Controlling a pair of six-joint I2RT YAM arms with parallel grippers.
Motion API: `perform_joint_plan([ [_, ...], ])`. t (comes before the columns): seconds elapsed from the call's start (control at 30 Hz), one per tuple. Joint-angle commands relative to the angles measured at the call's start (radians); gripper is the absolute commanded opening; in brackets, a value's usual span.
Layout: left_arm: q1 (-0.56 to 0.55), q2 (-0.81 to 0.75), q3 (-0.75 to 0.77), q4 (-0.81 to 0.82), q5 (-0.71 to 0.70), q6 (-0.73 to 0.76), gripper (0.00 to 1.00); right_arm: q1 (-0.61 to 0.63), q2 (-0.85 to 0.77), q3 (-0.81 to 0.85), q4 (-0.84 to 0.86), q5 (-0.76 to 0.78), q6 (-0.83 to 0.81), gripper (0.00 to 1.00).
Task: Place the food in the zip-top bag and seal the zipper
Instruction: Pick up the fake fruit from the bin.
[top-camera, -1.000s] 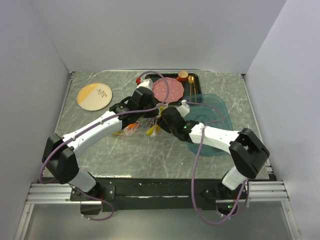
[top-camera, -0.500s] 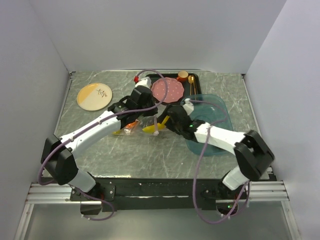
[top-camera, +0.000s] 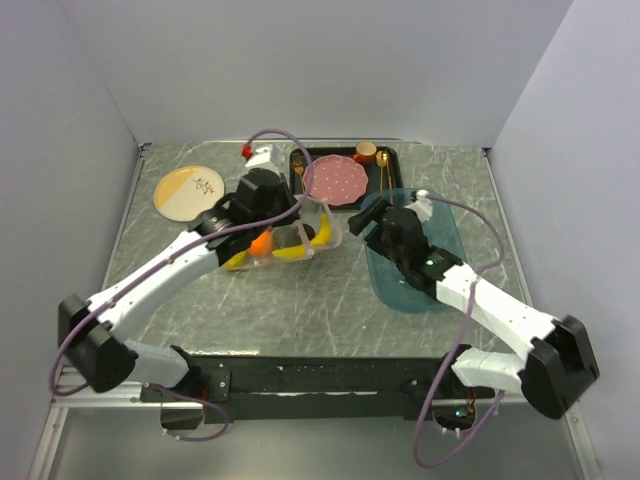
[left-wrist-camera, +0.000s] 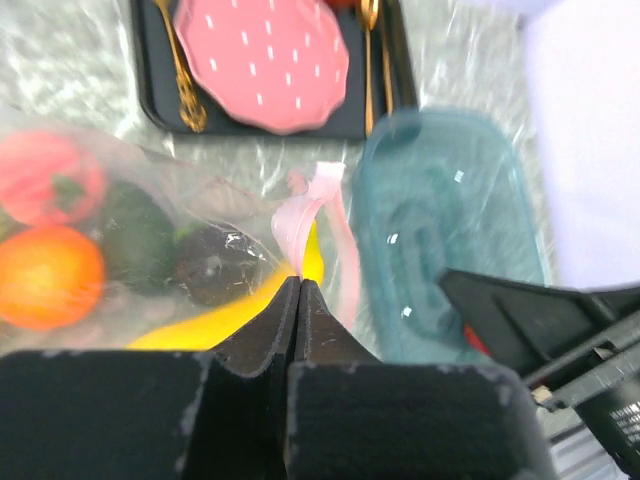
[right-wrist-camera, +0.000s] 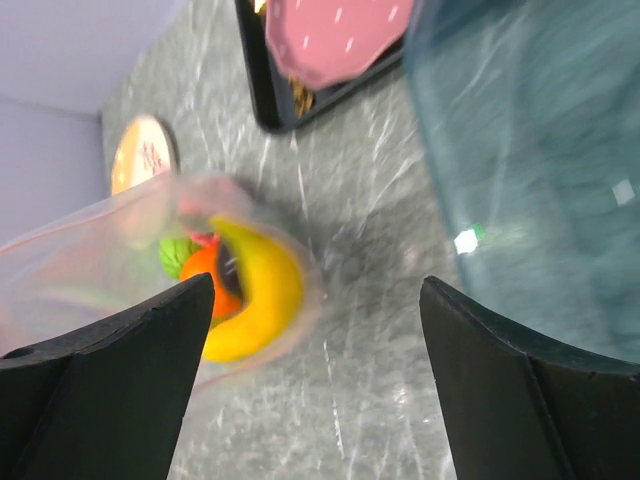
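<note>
The zip-top bag (top-camera: 290, 238) sits mid-table, its mouth end lifted. Inside it I see food: a yellow banana (left-wrist-camera: 195, 325), an orange (left-wrist-camera: 45, 275), a pink-red fruit (left-wrist-camera: 50, 178) and dark pieces (left-wrist-camera: 215, 262). My left gripper (left-wrist-camera: 298, 282) is shut on the bag's pale pink zipper (left-wrist-camera: 300, 215), which it holds up at the bag's right end (top-camera: 303, 207). To the right of the bag, my right gripper (right-wrist-camera: 318, 290) stands wide open with nothing between its fingers, over the blue tray's left edge (top-camera: 362, 222). The banana (right-wrist-camera: 255, 290) shows through the bag on its right.
A translucent blue tray (top-camera: 440, 250) lies under the right arm. Behind the bag is a black tray (top-camera: 345, 160) with a pink dotted plate (top-camera: 335, 180), gold cutlery (left-wrist-camera: 185, 85) and a small orange cup (top-camera: 366, 152). A beige plate (top-camera: 187, 192) lies at the back left.
My right gripper has opened, let go of the bag and drawn back to the right over the blue tray. My left gripper has raised the bag's mouth, still shut on the zipper.
</note>
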Motion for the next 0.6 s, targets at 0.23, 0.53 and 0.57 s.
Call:
perform_joint_plan([
  [0.23,0.033,-0.032,-0.04,0.017,-0.007,-0.001,0.01,-0.308,-0.156,-0.012,-0.261,0.039,-0.213,0.92],
  [0.53,0.033,-0.015,-0.042,0.04,0.045,-0.007,0.01,-0.359,-0.136,-0.029,-0.331,-0.052,-0.264,1.0],
  [0.57,0.033,-0.026,-0.051,0.054,0.045,-0.007,0.01,-0.368,-0.134,-0.024,-0.343,-0.058,-0.263,1.0],
])
